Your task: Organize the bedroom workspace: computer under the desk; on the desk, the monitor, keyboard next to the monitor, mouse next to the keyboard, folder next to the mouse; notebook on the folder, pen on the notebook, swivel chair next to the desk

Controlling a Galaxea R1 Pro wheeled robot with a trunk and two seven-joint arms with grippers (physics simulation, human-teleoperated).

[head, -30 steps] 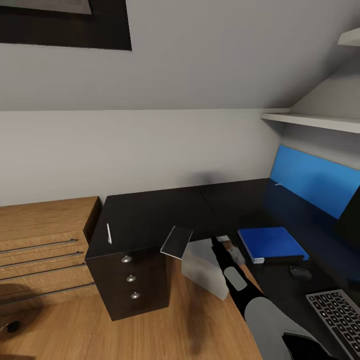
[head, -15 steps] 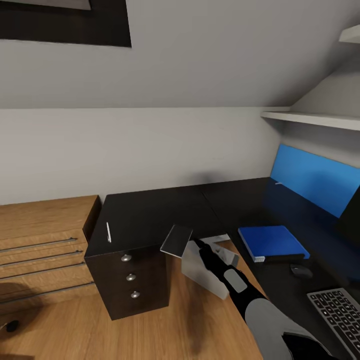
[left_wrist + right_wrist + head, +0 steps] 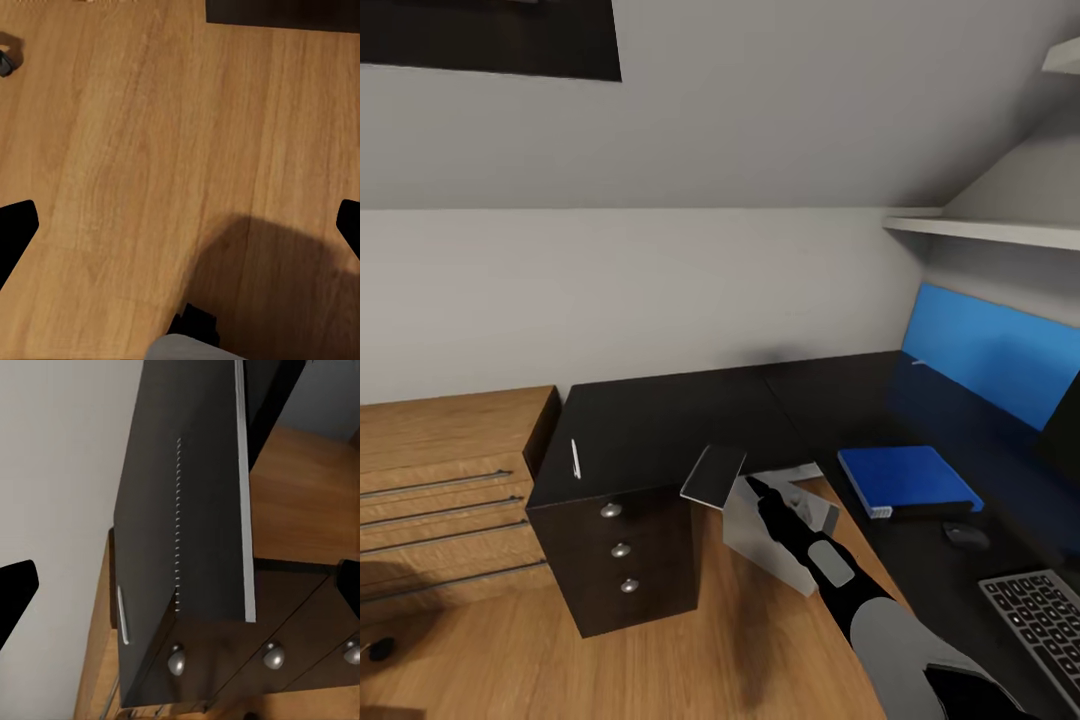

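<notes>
The dark grey notebook point(image 3: 713, 477) lies tilted over the inner edge of the black desk point(image 3: 660, 420). In the right wrist view the notebook point(image 3: 191, 502) shows its spiral holes straight ahead of the fingers. My right gripper point(image 3: 758, 492) point(image 3: 180, 589) is open, just right of the notebook and not holding it. A white pen point(image 3: 575, 460) point(image 3: 120, 615) rests on the desk's left wing. The blue folder point(image 3: 905, 478), mouse point(image 3: 966, 535) and keyboard point(image 3: 1040, 625) lie on the right wing by the monitor point(image 3: 1065, 430). The grey computer point(image 3: 765, 545) stands on the floor in the desk's nook. My left gripper point(image 3: 180, 232) hangs open over the floor.
An oak dresser point(image 3: 440, 470) adjoins the desk's left end. Drawers with silver knobs point(image 3: 620, 549) face me. A blue panel point(image 3: 990, 360) and a white shelf point(image 3: 980, 232) line the right wall. A small dark object point(image 3: 378, 648) lies on the plank floor at the left.
My right arm has swung left, from beside the folder to just beside the notebook. The notebook and pen have not moved. The head view has shifted slightly.
</notes>
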